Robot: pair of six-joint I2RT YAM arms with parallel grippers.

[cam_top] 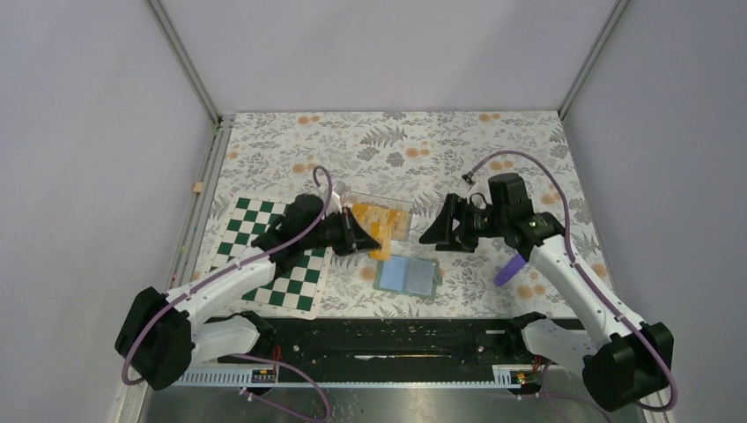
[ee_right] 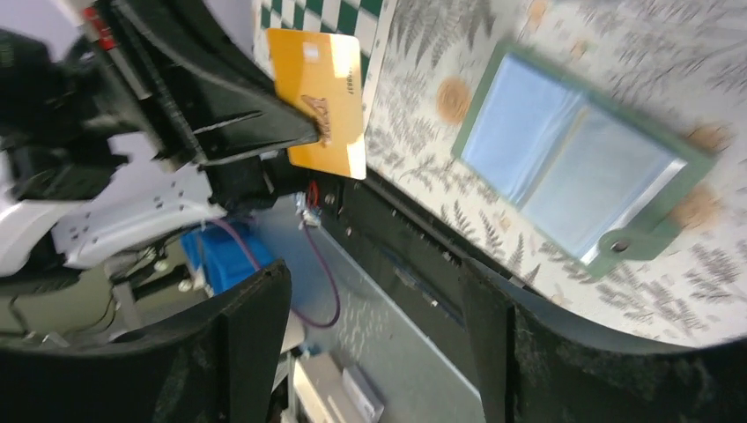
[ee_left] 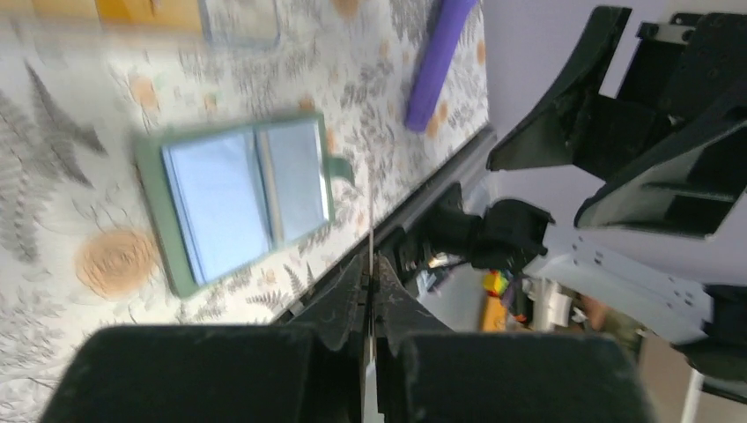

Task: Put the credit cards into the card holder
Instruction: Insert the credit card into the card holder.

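L gripper (cam_top: 368,238) pinched a flat orange-yellow rectangular card (ee_right: 321,101).
R gripper (ee_right: 370,304) jaws apart, empty, near green clear-pocket card holder (cam_top: 408,276).

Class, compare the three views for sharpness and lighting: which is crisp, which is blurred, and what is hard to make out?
Top external: evenly lit and sharp. Left wrist: smeared throughout; the card holder has soft edges. Right wrist: the credit card is fairly crisp, the right fingers dark and out of focus.
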